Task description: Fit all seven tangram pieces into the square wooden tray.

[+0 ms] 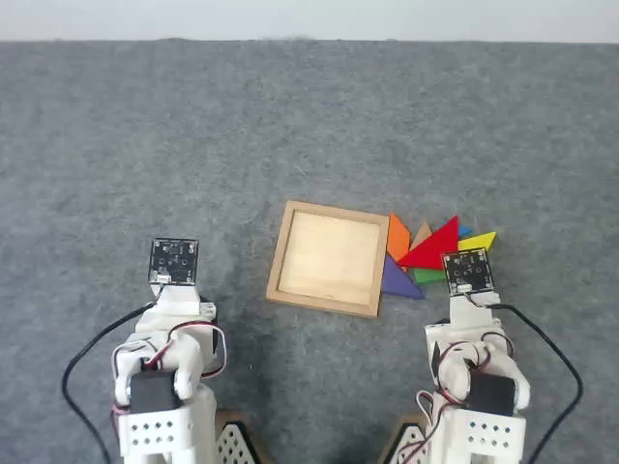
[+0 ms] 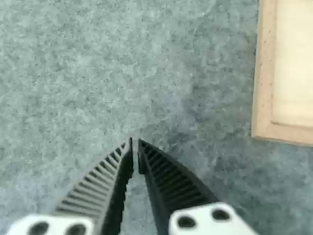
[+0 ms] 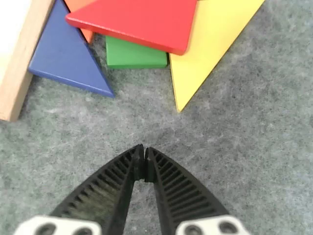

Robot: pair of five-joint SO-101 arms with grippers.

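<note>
The left claw [image 2: 135,143] and right claw [image 3: 145,149] are clenched on nothing over the surface [image 1: 145,126], tangram pieces [image 1: 433,248] heaped beside the wooden tray [image 1: 338,210].

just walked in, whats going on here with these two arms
Nothing is being handled right now. The square wooden tray is empty, and the tangram pieces lie in an overlapping pile against one side of it, with the red triangle on top. The right gripper is shut and sits over the grey mat just short of the pile. The left gripper is shut over bare mat beside the tray.
</note>
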